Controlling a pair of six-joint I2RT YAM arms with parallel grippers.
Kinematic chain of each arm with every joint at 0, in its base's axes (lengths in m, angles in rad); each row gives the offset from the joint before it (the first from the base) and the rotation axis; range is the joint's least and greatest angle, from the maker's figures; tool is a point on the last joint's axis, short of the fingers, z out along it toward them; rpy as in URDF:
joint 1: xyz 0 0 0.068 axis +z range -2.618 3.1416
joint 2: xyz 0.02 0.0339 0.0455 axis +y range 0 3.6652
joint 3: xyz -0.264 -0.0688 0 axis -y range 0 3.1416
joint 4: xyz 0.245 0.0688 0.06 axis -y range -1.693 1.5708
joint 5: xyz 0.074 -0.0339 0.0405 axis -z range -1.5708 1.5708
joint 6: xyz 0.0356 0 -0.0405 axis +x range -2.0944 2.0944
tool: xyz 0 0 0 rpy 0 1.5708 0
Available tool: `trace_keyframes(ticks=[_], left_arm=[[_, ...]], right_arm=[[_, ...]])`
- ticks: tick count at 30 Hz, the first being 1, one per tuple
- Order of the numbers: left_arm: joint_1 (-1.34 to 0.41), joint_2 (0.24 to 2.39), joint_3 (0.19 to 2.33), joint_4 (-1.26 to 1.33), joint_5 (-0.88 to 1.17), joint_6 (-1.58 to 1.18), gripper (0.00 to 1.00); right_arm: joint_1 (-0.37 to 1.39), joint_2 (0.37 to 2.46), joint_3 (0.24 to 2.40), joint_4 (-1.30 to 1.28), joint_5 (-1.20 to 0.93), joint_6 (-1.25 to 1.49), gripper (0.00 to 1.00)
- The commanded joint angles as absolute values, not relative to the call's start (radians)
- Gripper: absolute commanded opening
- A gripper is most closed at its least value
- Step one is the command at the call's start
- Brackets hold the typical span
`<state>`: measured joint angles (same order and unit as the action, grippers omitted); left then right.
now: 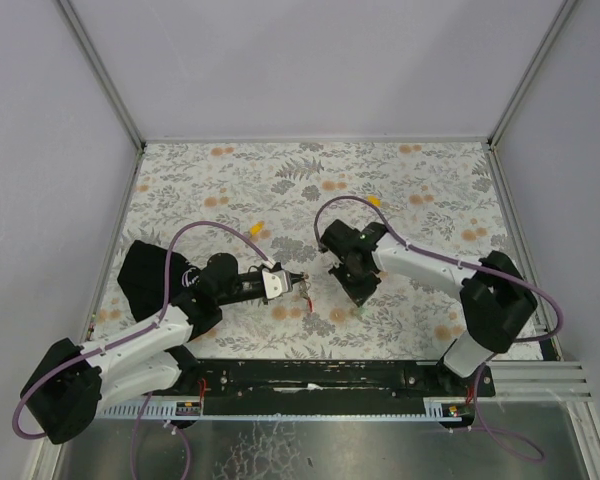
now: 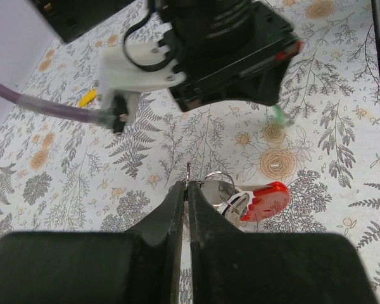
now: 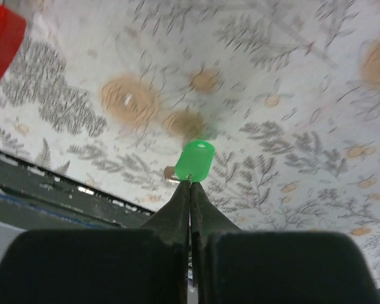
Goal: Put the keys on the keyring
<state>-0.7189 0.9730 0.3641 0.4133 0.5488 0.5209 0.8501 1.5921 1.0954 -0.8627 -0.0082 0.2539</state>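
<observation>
My left gripper (image 1: 294, 283) is shut on the keyring (image 2: 223, 193), a silver split ring and metal tab joined to a red fob (image 2: 267, 200), and holds it well above the floral table. In the left wrist view the jaws (image 2: 187, 185) pinch the metal edge. My right gripper (image 1: 362, 303) is shut on the green key (image 3: 195, 161), gripping its metal end with the green cap sticking out. That key (image 1: 363, 311) hangs a short way right of the keyring (image 1: 305, 291). Two yellow-orange keys (image 1: 259, 229) (image 1: 376, 201) lie on the table further back.
The floral mat (image 1: 430, 180) is bounded by grey walls on three sides. A black metal rail (image 1: 320, 375) runs along the near edge by the arm bases. A purple cable (image 1: 230, 232) arcs over the left arm, and another (image 1: 340, 202) arcs over the right arm.
</observation>
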Motion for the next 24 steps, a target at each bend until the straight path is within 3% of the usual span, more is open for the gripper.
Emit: trace_keyframes(ticks=[1, 15, 24], left_arm=[[-0.714, 0.955, 0.375, 0.465, 0.537, 0.515, 0.0], [-0.713, 0.969, 0.379, 0.463, 0.534, 0.518, 0.0], [-0.713, 0.963, 0.379, 0.465, 0.534, 0.516, 0.0]], right_arm=[[0.779, 1.705, 1.214, -0.882, 0.015, 0.181, 0.0], [0.718, 2.036, 1.481, -0.85, 0.035, 0.067, 0.01], [0.719, 1.913, 1.396, -0.756, 0.051, 0.095, 0.19]])
